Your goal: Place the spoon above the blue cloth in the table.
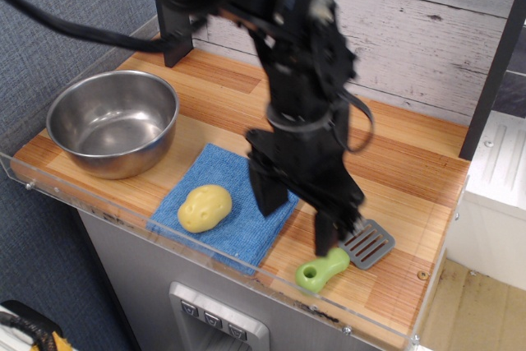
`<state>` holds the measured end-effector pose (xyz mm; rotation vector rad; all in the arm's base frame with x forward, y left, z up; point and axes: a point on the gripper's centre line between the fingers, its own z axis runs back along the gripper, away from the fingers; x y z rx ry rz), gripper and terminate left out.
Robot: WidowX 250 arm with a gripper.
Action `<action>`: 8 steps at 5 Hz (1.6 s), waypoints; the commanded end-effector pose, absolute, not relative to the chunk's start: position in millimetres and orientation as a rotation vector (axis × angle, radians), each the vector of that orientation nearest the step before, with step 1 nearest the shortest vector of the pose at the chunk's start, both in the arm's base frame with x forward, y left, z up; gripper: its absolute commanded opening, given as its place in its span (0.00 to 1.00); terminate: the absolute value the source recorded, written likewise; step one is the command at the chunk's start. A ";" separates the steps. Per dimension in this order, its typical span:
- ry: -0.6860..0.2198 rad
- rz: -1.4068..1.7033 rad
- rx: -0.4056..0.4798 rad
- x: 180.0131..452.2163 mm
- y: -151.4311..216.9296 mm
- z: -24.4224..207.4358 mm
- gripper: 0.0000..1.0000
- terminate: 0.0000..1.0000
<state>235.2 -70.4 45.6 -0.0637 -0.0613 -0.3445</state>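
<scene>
The spoon (333, 265) lies flat on the table (403, 162) near its front right edge, lime-green handle toward the front, grey slotted head (370, 243) behind it. The blue cloth (238, 219) lies at the front middle with a yellow potato (205, 207) on it. My black gripper (297, 221) hangs open, fingers pointing down, between the cloth and the spoon. Its right finger (327, 236) stands just above the spoon's neck and hides part of it. Its left finger (268, 195) is over the cloth's right edge. It holds nothing.
A steel bowl (113, 121) stands at the left of the table. A clear acrylic rim (205, 273) runs along the front edge. A wooden plank wall (427, 30) rises behind, with a dark post (493, 63) at the right.
</scene>
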 end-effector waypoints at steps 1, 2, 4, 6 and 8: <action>-0.051 -0.398 -0.041 230.8 -87.2 40.4 1.00 0.00; -0.022 -0.408 -0.039 227.4 -90.7 26.8 1.00 0.00; 0.027 -0.411 -0.049 220.1 -96.4 5.6 1.00 0.00; 0.014 -0.422 -0.024 219.0 -100.2 5.2 0.00 0.00; -0.034 -0.470 -0.030 224.6 -111.9 24.4 0.00 0.00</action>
